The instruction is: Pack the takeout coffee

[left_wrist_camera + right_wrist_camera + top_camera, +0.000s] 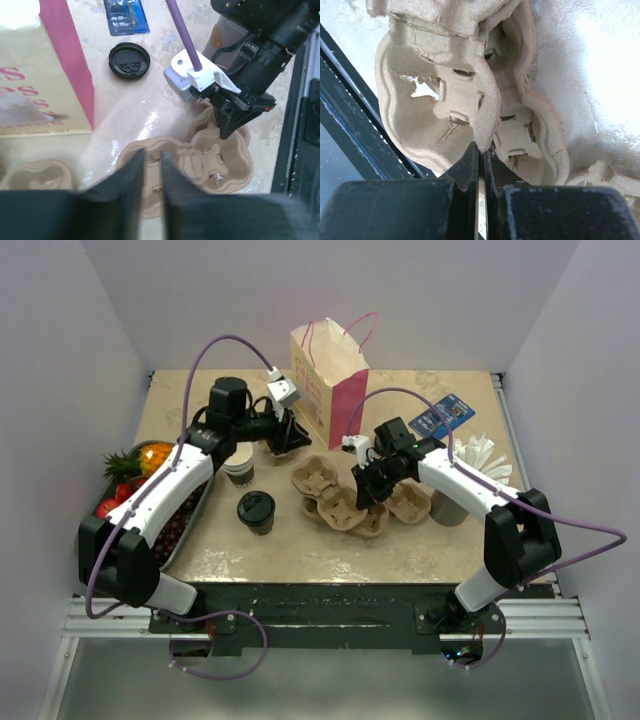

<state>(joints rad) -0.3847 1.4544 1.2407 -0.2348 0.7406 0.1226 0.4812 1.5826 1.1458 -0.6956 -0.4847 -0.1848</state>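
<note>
Takeout coffee [256,512] upright on the table [300,562], in no gripper.
The cup has its black lid on and stands near the front edge, just in front of the stacked cups [238,468] and left of the pulp cup carriers [340,498]. The right gripper [480,152] is clamped on the rim of one carrier. The left gripper [152,160], near the paper bag [335,390], has its fingers a narrow slit apart, with nothing between them.
</note>
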